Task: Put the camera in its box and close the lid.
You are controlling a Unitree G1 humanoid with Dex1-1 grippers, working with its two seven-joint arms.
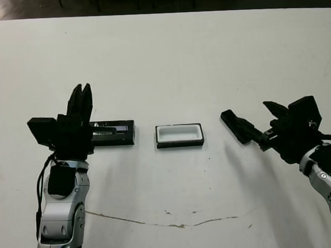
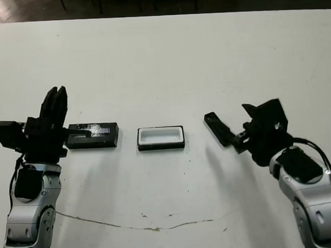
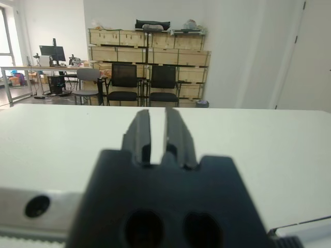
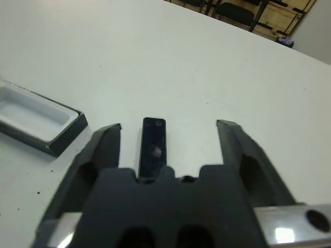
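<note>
The slim black rectangular camera bar [image 4: 153,146] lies flat on the white worktop [image 1: 168,63], in the gap between the right gripper [image 4: 168,127]'s two black fingers, which stand spread wide with clear space on either side and touch nothing. The small shallow box with black outer walls and a white lining [image 1: 179,135] sits open and empty off to one side of those fingers, well apart from the camera. The flat black lid with its silvery strip [image 1: 113,132] lies just beside the left gripper [image 1: 80,103], whose fingers point upward, nearly together and empty.

The camera looks rigid and light, with smooth glossy faces that are likely to be slippery, and small round lenses on its top face that could mark or crack under pressure. The better hold appears to be across its two long narrow sides near mid-length, away from the lenses, so it stays level and does not pivot. Being so thin, it leaves little edge above the worktop, so the fingers would need to close low and squarely. The box is only slightly larger, so the camera must go in level.
</note>
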